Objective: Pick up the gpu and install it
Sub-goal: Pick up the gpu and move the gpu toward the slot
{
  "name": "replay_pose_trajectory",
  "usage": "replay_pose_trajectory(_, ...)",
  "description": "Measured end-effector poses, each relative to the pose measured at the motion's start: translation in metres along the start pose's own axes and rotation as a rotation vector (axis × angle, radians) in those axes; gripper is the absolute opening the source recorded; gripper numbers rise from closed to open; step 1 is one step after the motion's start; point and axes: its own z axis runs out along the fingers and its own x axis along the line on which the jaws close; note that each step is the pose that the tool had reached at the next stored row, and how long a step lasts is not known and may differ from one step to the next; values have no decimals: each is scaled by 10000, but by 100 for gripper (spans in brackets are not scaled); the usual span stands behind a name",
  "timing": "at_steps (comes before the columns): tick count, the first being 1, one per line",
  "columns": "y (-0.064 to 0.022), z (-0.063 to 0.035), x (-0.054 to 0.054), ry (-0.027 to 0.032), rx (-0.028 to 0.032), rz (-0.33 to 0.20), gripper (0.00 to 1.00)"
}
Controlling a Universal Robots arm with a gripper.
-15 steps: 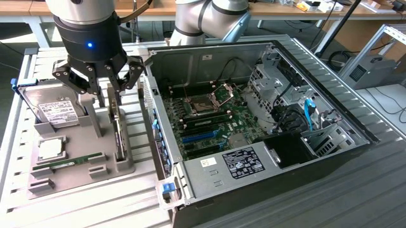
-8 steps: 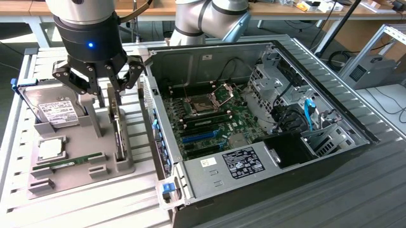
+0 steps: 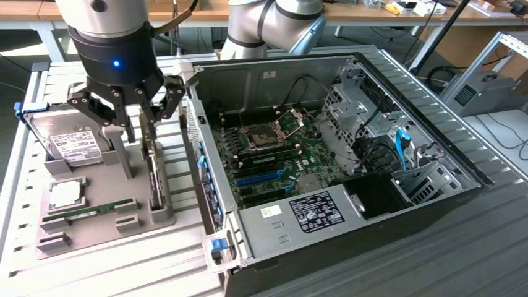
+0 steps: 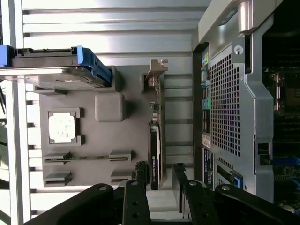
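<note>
We have the tool [image 3: 138,125] spread apart above the gpu [image 3: 153,176]; it stands on edge in its holder [image 3: 91,232] beside the case [image 3: 272,238], leaving both faces free to pinch

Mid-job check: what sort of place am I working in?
Probably a robotics lab or workshop for PC assembly: an open computer case on a slatted metal table, a parts fixture holding the gpu, workbenches behind.

The robot has a silver-grey tubular arm [image 3: 247,28] with pale blue joint caps [image 3: 310,38], a black cylindrical wrist housing [image 3: 111,43] bearing a small blue light [image 3: 116,63], and a black bolted-linkage gripper [image 3: 142,122].
</note>
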Motion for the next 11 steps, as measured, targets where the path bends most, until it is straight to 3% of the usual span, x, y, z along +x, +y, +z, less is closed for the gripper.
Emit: replay_pose_trajectory(11, -8, 177, 2, 0, 0, 0, 36)
